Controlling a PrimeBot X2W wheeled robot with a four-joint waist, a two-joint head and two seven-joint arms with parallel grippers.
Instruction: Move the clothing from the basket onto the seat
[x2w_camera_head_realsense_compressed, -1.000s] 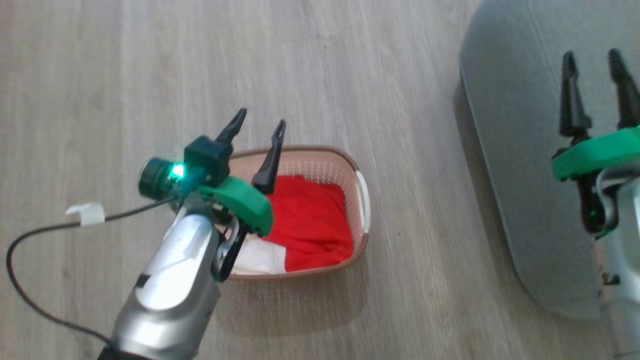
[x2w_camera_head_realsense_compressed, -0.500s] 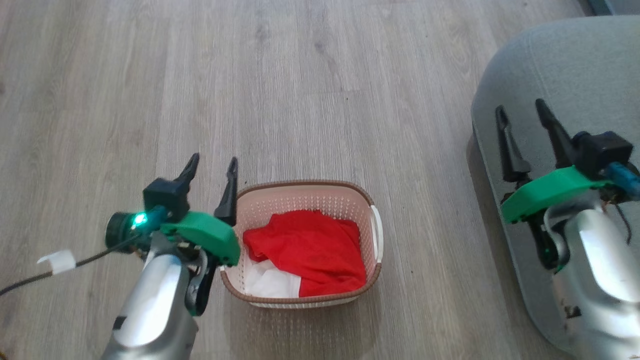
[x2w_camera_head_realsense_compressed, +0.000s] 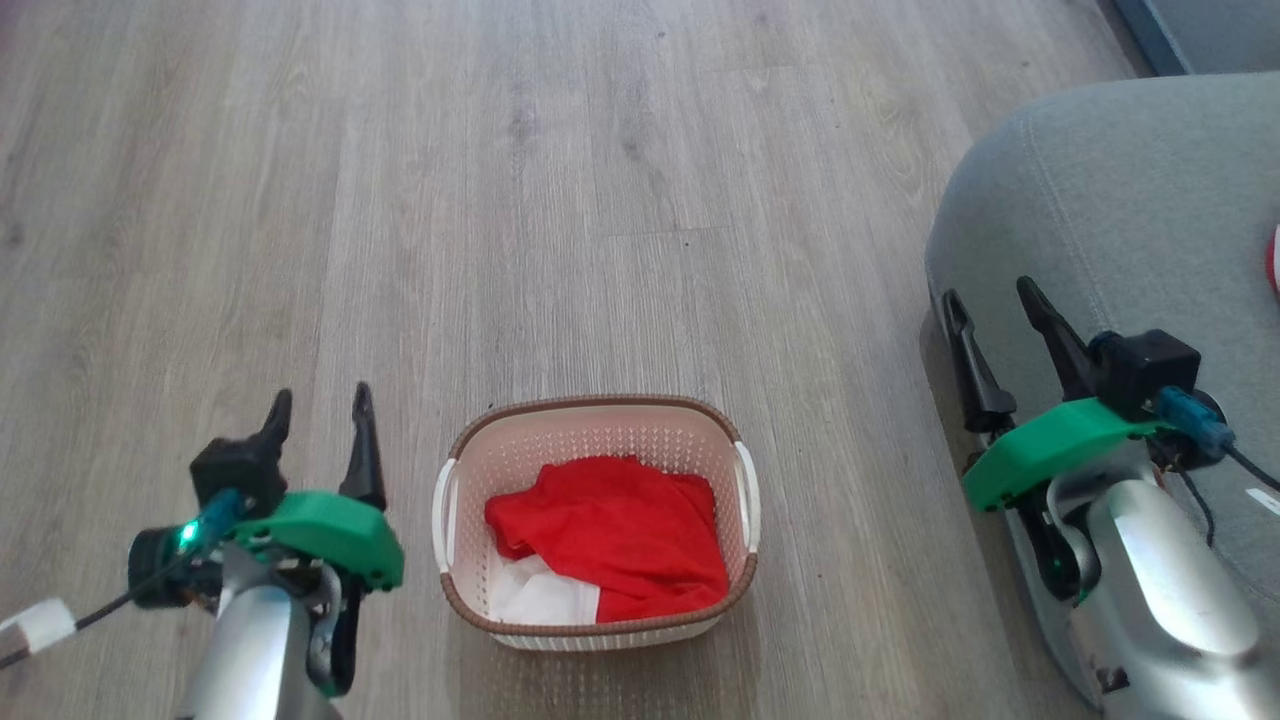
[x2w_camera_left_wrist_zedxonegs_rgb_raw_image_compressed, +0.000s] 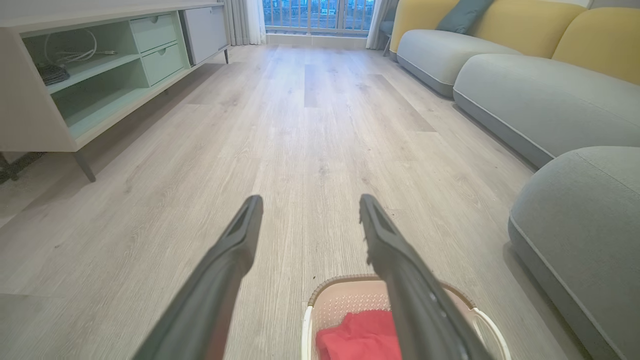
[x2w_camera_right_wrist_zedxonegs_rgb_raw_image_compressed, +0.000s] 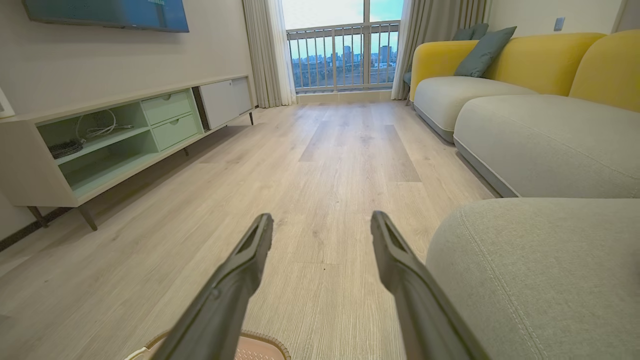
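Clothing (x2w_camera_head_realsense_compressed: 620, 525) in basket (x2w_camera_head_realsense_compressed: 598, 404) on floor (x2w_camera_head_realsense_compressed: 600, 200), seat (x2w_camera_head_realsense_compressed: 1120, 200) seemingly apart.

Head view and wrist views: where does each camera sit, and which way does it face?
Head view: on the head, looking down at the basket holding the clothing; left end effector and right end effector show, open.
Left wrist view: on the left wrist, facing along the floor toward the window; own fingers.
Right wrist view: likewise, nearer the seat; own fingers.
Both wrist views share basket, seat, window.

the clothing (x2w_camera_head_realsense_compressed: 615, 535) lies in the basket (x2w_camera_head_realsense_compressed: 597, 428) on the floor (x2w_camera_head_realsense_compressed: 500, 200), left of the seat (x2w_camera_head_realsense_compressed: 1120, 210).
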